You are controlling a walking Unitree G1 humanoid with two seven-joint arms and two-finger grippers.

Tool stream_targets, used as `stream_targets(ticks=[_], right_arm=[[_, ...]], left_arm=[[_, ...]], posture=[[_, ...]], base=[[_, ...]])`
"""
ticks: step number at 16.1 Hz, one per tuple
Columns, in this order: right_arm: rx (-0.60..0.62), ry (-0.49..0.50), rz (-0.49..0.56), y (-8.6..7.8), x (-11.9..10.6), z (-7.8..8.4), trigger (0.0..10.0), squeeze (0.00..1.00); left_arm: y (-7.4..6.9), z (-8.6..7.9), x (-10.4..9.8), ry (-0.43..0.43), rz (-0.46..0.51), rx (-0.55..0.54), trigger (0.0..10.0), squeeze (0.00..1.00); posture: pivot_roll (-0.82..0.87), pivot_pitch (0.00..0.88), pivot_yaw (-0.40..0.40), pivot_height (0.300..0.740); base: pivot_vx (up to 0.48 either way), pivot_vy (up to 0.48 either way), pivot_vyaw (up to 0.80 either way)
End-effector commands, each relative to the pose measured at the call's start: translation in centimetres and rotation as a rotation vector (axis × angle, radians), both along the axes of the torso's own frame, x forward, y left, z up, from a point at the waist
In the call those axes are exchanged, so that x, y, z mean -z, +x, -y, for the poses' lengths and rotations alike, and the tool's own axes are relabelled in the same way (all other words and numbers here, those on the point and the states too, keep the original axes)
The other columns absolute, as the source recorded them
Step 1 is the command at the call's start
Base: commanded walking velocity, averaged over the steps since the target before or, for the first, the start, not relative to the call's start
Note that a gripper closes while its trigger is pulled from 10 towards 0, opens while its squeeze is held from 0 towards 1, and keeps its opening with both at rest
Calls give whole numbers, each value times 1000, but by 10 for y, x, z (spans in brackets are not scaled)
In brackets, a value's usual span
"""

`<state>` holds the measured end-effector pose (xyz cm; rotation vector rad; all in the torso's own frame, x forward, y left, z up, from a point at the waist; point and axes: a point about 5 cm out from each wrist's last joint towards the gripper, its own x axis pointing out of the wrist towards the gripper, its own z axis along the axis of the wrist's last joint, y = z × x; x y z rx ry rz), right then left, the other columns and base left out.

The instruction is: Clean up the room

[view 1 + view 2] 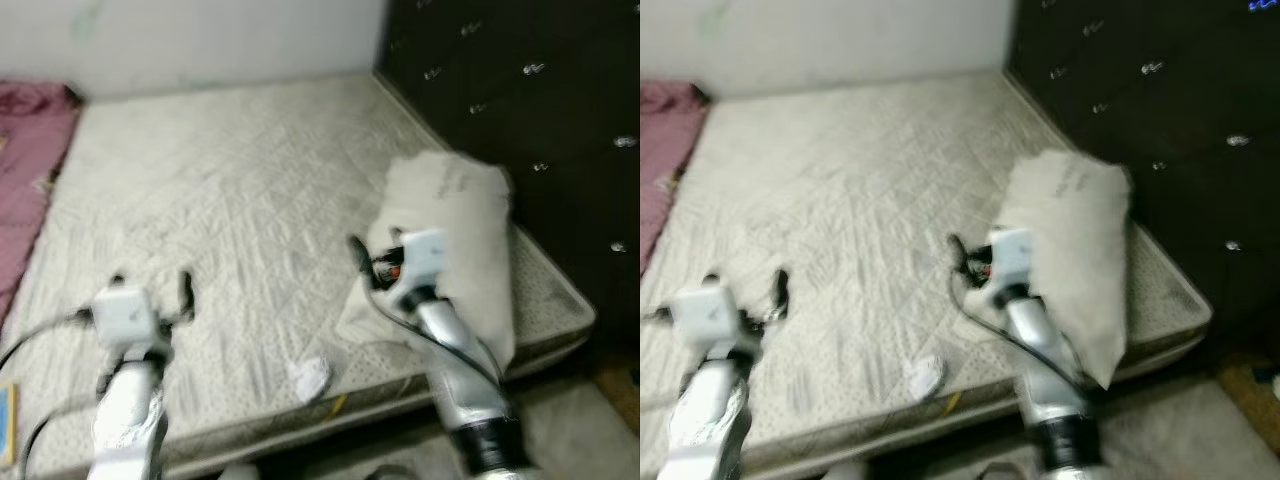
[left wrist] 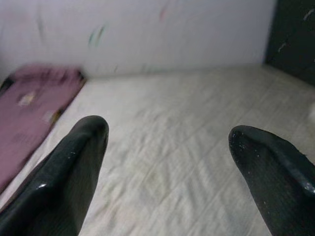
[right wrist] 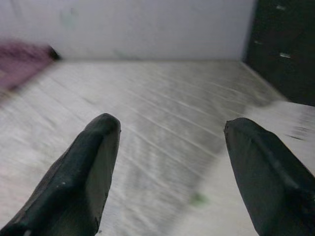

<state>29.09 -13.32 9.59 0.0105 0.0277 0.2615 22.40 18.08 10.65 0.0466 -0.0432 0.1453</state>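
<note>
Since the white pillow [image 1: 450,240] is sitting askew at the mattress [image 1: 240,200] edge, I am hovering the right hand [image 1: 375,262] beside it and the left hand [image 1: 150,285] over bare mattress, both with fingers apart

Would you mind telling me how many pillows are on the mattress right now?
1. The white pillow lies at the mattress edge nearest the dark headboard, beside the right gripper. More may lie outside the frame.

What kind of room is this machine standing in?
Most likely a bedroom: a bare quilted mattress fills the view, with a pale pillow at its edge and a dark tufted headboard beside it.
</note>
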Motion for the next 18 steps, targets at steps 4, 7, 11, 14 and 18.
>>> stream_targets(ticks=[4, 7, 11, 14, 18], right_arm=[[-19, 0, 1, 1, -1, -7, 10000, 0], [-27, 6, 10, 1, -3, -7, 10000, 0], [5, 18, 12, 5, -7, -5, 10000, 0], [11, 38, 18, 8, -14, -8, 10000, 0], [8, 40, 6, 6, -15, -8, 10000, 0]], left_arm=[[-8, -9, 9, 27, -57, -29, 10000, 0], [-7, -9, 9, 14, -61, -32, 10000, 0], [-6, -8, 6, 38, -54, -41, 10000, 0], [-7, -8, 2, -20, -39, -55, 10000, 0], [-8, -8, 1, -24, -38, -52, 10000, 0]], posture=[[-2, 31, -11, 740], [-6, 28, -13, 740], [-6, 34, -15, 740], [-2, 46, -17, 740], [-4, 76, -22, 740]], base=[[0, 0, 798], [0, 0, 0], [0, 0, 0], [0, 0, 0], [0, 0, 0]])
